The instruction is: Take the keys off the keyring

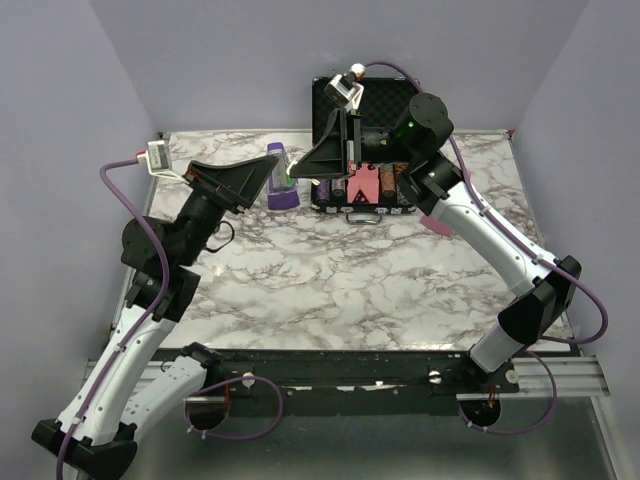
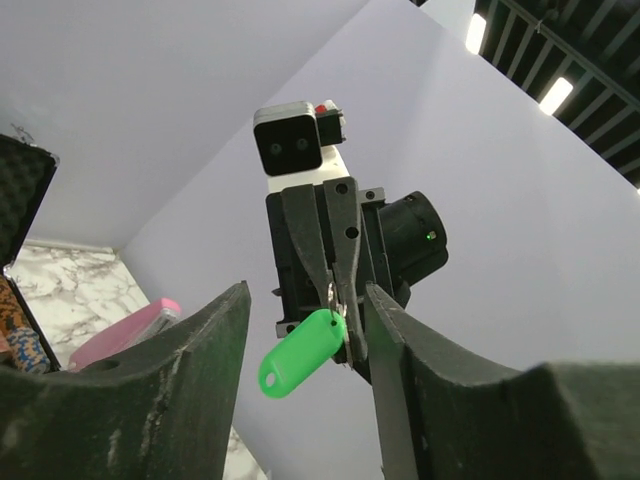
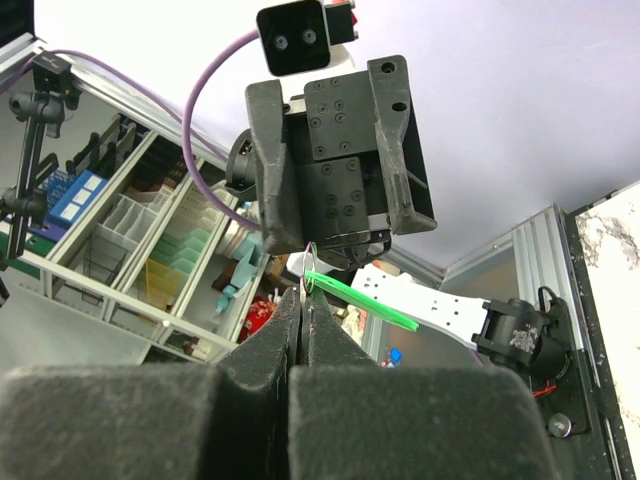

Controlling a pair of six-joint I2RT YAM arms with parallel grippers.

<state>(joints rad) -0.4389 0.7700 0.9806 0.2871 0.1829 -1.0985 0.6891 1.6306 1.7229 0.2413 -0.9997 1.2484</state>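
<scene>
In the upper middle of the top view, the right gripper (image 3: 304, 300) has its fingers pressed together on the thin metal ring of the keyring (image 2: 300, 355). The green tag sticks out lower left of the pinch (edge-on in the right wrist view). The left gripper (image 1: 268, 176) faces it, fingers spread, not touching the tag. The keys are too small to make out.

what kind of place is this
Probably a robotics lab test cell: plain lavender walls box in a marble-patterned table, shelves of parts bins stand beyond, and strip lights hang from a dark ceiling.
</scene>
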